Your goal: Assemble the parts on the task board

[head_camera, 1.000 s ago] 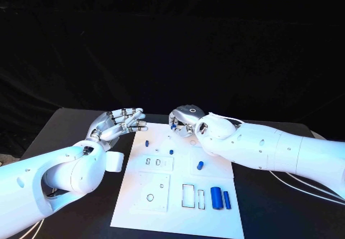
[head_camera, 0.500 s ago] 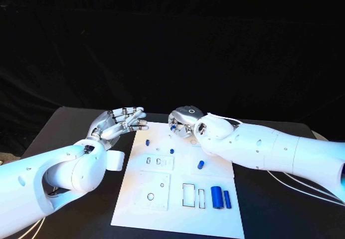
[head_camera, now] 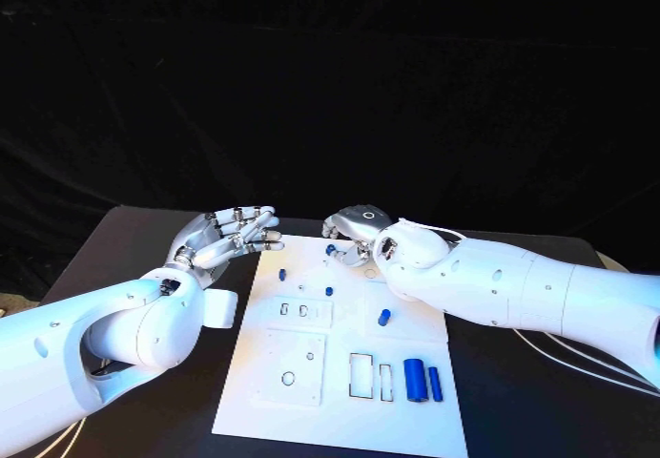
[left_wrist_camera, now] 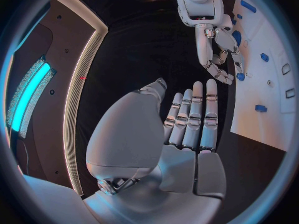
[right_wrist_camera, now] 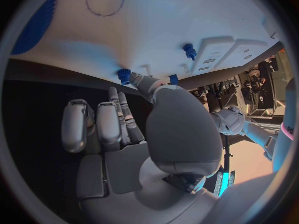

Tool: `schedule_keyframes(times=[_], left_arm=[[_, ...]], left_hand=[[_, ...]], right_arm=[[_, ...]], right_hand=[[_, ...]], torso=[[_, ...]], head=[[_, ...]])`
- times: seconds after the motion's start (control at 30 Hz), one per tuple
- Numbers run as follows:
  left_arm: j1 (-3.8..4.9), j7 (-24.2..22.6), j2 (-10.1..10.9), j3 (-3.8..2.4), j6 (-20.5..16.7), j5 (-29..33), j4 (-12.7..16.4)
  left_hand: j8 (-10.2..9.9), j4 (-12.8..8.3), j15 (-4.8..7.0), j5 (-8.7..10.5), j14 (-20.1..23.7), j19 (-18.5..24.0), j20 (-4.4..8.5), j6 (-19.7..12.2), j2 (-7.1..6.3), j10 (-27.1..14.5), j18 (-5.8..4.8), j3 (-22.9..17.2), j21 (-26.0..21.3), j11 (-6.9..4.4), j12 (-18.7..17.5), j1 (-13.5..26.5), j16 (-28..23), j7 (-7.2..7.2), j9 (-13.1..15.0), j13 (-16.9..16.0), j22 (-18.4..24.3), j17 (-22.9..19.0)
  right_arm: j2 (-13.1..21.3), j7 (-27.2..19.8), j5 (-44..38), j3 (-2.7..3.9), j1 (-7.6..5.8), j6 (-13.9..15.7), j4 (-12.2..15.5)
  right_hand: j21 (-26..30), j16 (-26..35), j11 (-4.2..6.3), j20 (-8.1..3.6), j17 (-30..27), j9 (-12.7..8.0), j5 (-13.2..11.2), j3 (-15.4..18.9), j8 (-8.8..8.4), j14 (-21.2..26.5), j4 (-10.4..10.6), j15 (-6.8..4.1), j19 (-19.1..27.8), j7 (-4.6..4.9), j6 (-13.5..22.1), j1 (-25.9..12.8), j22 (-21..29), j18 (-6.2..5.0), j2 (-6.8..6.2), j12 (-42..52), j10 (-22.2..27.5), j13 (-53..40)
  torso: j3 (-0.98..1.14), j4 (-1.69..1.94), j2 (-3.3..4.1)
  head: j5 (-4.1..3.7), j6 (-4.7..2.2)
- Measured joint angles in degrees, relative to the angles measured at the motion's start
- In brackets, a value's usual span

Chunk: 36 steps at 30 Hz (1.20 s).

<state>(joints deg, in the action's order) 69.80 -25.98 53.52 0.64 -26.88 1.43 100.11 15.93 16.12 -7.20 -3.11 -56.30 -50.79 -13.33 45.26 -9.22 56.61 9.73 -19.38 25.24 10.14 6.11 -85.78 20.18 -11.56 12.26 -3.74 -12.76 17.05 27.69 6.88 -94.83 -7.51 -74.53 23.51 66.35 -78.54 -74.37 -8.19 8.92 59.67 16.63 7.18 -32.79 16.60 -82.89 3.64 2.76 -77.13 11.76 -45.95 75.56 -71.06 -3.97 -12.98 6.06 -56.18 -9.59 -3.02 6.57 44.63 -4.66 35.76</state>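
Hovering over the far edge of the task board [head_camera: 344, 382], the right hand [head_camera: 355, 232] touches a small blue part [right_wrist_camera: 124, 75] standing there; whether it actually grips it, cannot tell. Left hand [head_camera: 227, 239] sits beside the board's far left corner, fingers straight, holding nothing. Two blue cylinders [head_camera: 422, 379] lie near the board's front right.

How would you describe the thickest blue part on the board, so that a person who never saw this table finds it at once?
Start at the white task board in the middle of the black table, and go to its near right corner. Two blue cylinders lie there side by side, next to two empty slots. The thick cylinder is the fatter one; the thin rod lies on its outer side.
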Motion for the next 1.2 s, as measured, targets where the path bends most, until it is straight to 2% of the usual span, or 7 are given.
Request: schedule_keyframes(times=[0.23, 0.43, 0.63, 0.77, 0.87, 1.0, 1.2], left_arm=[[0.02, 0.0, 0.2, 0.0, 0.0, 0.0, 0.0], [0.03, 0.1, 0.4, 0.0, 0.0, 0.0, 0.1], [0.04, 0.2, 0.5, 0.01, 0.0, 0.0, 0.2], [0.04, 0.3, 0.5, 0.01, 0.1, 0.0, 0.2], [0.04, 0.3, 0.5, 0.01, 0.1, 0.0, 0.3], [0.05, 0.5, 0.5, 0.01, 0.1, 0.0, 0.3], [0.05, 0.6, 0.5, 0.02, 0.2, 0.0, 0.3]], left_hand=[[0.0, 0.0, 0.0, 0.0, 0.0, 0.0, 0.0, 0.0, 0.0, 0.0, 0.0, 0.0, 0.0, 0.0, 0.0, 0.0, 0.0, 0.0, 0.0, 0.0, 0.0, 0.0], [0.0, -0.2, 0.0, 0.0, 0.0, 0.2, -0.2, -0.3, 0.0, 0.0, 0.0, -0.2, 0.0, 0.0, -0.3, 0.0, 0.0, 0.09, 0.0, 0.0, 0.0, 0.1], [0.0, -0.2, 0.0, 0.0, 0.0, 0.2, -0.2, -0.3, 0.0, 0.0, -0.01, -0.2, 0.0, 0.0, -0.3, 0.0, 0.0, 0.1, 0.0, 0.0, 0.0, 0.1], [0.0, -0.2, 0.0, 0.0, 0.0, 0.2, -0.2, -0.3, 0.0, 0.0, -0.01, -0.2, 0.0, 0.0, -0.3, 0.0, 0.0, 0.1, 0.0, 0.0, 0.0, 0.1], [0.0, -0.2, 0.0, 0.0, 0.0, 0.2, -0.2, -0.3, 0.0, 0.0, -0.01, -0.2, 0.0, 0.0, -0.3, 0.0, 0.0, 0.1, 0.0, 0.0, 0.0, 0.1], [0.0, -0.2, 0.0, 0.0, 0.0, 0.2, -0.2, -0.3, 0.0, 0.0, -0.01, -0.2, 0.0, 0.0, -0.3, 0.0, 0.0, 0.1, 0.0, 0.0, 0.0, 0.1], [0.0, -0.2, 0.0, 0.0, 0.0, 0.2, -0.2, -0.3, 0.0, 0.0, -0.01, -0.2, 0.0, 0.0, -0.3, 0.0, 0.0, 0.1, 0.0, 0.0, 0.0, 0.1]], right_arm=[[4.4, -0.1, 0.5, 0.16, -0.14, 1.3, 4.8], [11.9, 0.2, 3.9, 0.56, -0.85, 2.3, 10.9], [18.9, 1.1, 10.2, 0.74, -1.24, 1.6, 15.2], [21.1, 1.8, 14.0, 0.78, -1.32, -0.1, 16.0], [21.8, 2.3, 16.0, 0.78, -1.31, -1.5, 15.9], [21.8, 3.1, 18.0, 0.79, -1.12, -3.4, 15.0], [21.0, 3.7, 19.4, 0.77, -0.47, -4.9, 13.8]], right_hand=[[-0.2, -0.1, 0.5, -0.13, 0.5, 0.5, 1.2, 0.2, 0.0, -0.1, 0.2, 0.0, -0.9, -0.21, -1.3, 0.0, -1.2, -0.01, 0.0, 1.1, -1.0, 0.0], [-3.4, -2.9, 1.24, -0.62, 4.6, 1.0, 2.8, 0.3, 0.0, -1.0, 1.1, -0.35, -4.4, -0.6, -2.5, -0.6, -3.9, 0.02, -0.09, 3.6, -6.3, -0.5], [-6.4, -5.7, 3.31, -1.81, 8.7, 1.9, 4.3, 3.5, 0.0, -1.1, 3.7, -1.99, -6.8, -1.86, -3.3, -3.6, -3.9, 0.98, -2.27, 7.8, -14.5, -3.0], [-7.5, -6.8, 4.71, -3.05, 10.4, 2.9, 4.8, 8.3, 1.06, -1.1, 4.5, -3.22, -6.9, -3.25, -2.2, -3.8, -3.9, 1.83, -2.4, 15.1, -18.3, -9.3], [-8.3, -8.8, 5.16, -3.59, 13.9, 4.7, 5.1, 14.6, 2.75, -1.1, 6.2, -3.13, -6.9, -3.99, -0.1, -2.5, -3.9, 1.84, -1.12, 34.7, -16.2, -28.4], [-8.8, -10.7, 4.34, -3.59, 15.3, 6.1, 5.5, 19.1, 4.42, -1.1, 9.5, -3.17, -6.9, -2.86, 2.0, 0.1, -3.9, 1.84, 0.92, 54.4, -16.1, -48.1], [-9.1, -11.7, 3.97, -3.15, 15.3, 6.8, 5.9, 21.2, 5.08, -1.1, 11.2, -3.17, -6.9, -2.49, 2.9, 1.7, -3.9, 2.73, 1.24, 60.7, -17.2, -54.7]], torso=[[0.07, -0.15, 0.0], [0.14, -0.37, -0.06], [0.35, -0.89, -0.17], [0.53, -1.16, -0.18], [0.64, -1.27, -0.18], [0.82, -1.27, -0.12], [0.9, -1.29, -0.01]], head=[[-0.01, -0.23], [-0.31, -0.53], [-0.37, -0.65], [-0.37, -0.73], [-0.49, -0.69], [-0.67, -0.62], [-0.59, -0.42]])
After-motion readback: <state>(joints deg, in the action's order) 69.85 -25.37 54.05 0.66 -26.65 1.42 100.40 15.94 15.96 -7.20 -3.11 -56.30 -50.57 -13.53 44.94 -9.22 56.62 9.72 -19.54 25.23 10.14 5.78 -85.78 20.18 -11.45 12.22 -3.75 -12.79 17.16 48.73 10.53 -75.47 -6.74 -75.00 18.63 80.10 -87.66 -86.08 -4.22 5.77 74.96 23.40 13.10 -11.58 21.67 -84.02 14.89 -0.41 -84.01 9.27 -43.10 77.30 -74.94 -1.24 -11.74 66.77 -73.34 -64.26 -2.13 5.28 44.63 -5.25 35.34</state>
